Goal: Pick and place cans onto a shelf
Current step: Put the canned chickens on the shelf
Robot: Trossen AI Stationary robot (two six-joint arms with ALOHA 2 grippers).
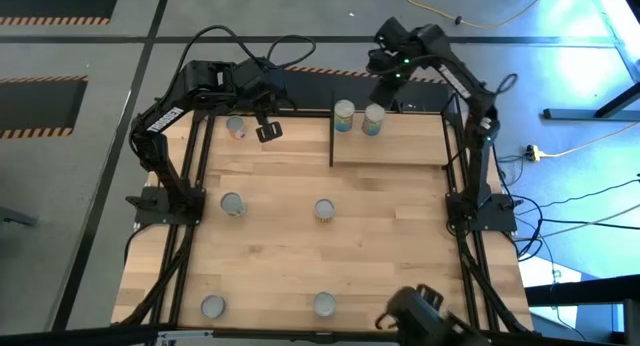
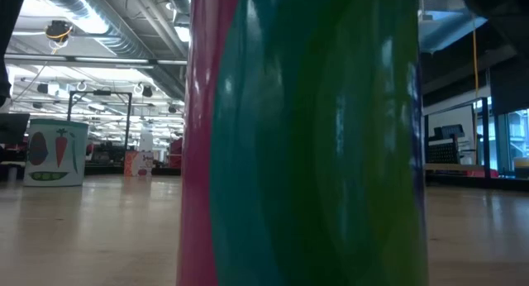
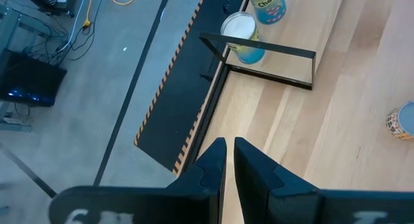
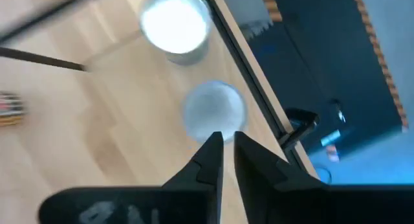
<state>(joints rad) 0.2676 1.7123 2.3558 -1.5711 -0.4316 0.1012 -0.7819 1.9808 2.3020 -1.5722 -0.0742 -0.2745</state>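
High view: two cans (image 1: 344,114) (image 1: 374,118) stand side by side at the far edge of the shelf (image 1: 400,144), which sits in the table's (image 1: 280,246) far right corner; five more cans are scattered over the table. The right claw (image 1: 388,79) hovers just beyond the shelf, fingers nearly together, empty. The left claw (image 1: 268,131), also nearly closed and empty, hangs near a can (image 1: 236,127) at the far left

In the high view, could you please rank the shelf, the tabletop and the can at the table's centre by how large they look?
1. The tabletop, largest.
2. The shelf, clearly smaller.
3. The centre can, smallest.
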